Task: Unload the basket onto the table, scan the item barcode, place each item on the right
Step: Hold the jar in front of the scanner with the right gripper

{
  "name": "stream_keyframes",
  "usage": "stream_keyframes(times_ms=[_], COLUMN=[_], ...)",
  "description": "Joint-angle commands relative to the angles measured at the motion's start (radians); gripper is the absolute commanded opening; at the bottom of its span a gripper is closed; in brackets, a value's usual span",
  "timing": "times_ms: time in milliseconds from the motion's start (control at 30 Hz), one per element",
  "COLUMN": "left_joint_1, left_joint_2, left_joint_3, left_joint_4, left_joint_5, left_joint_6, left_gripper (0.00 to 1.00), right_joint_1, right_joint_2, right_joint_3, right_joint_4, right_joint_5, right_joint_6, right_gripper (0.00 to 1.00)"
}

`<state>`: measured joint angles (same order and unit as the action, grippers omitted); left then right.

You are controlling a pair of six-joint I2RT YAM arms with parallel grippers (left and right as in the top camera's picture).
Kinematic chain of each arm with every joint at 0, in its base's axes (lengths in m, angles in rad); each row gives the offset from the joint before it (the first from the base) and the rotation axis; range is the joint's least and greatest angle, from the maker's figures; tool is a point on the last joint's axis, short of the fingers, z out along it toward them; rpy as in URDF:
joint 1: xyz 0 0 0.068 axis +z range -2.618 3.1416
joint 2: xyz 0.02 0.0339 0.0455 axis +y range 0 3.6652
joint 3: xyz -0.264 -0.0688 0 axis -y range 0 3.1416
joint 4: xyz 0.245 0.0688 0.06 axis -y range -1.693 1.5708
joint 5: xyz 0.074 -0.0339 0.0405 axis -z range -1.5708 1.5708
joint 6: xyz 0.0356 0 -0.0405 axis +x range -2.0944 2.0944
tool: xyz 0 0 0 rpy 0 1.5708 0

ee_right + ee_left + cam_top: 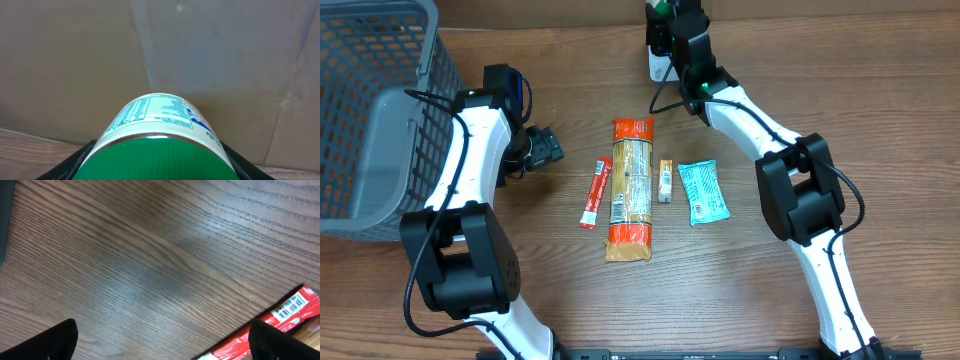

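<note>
My right gripper (pixel 158 169) is clamped on the bottle (pixel 159 125) — a dark finger (pixel 75 162) presses in on each side. The bottle has a green ribbed lid (pixel 152 162) turned toward my wrist camera and a white label (pixel 150 111) with a fine-print table and a patch of blue and red. From overhead it sits at the far edge of the table (pixel 880 120), in my grip (pixel 665 42). My left gripper (pixel 542 147) hangs with its jaws wide apart and holds nothing, just beside the red stick packet (pixel 282 314) — its barcode faces up. A grey basket (pixel 390 100) stands further left.
</note>
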<state>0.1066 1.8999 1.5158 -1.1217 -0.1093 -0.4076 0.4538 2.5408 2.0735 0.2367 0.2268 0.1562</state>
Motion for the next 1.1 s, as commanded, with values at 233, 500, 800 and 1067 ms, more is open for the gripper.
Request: stream_keyframes(times_ms=[233, 500, 800, 1067], left_joint_1=[0.0, 0.0, 0.0, 0.0], left_joint_2=[-0.017, -0.017, -0.017, -0.017], left_joint_3=[-0.003, -0.003, -0.003, -0.003], left_joint_4=[0.002, 0.002, 0.002, 0.002], left_joint_5=[-0.005, -0.005, -0.005, -0.005], left_joint_6=[0.027, 0.027, 0.027, 0.027], left_gripper=[1.0, 1.0, 1.0, 1.0], right_joint_1=[-0.018, -0.018, -0.018, -0.018], right_joint_2=[0.009, 0.011, 0.058, 0.065], right_joint_3=[0.02, 0.02, 0.02, 0.02], right_joint_4=[0.077, 0.073, 0.133, 0.142], right_joint_5=[0.016, 0.016, 0.016, 0.016], right_joint_6=[0.029, -0.005, -0.032, -0.031], right_gripper=[0.2, 0.19, 0.2, 0.19])
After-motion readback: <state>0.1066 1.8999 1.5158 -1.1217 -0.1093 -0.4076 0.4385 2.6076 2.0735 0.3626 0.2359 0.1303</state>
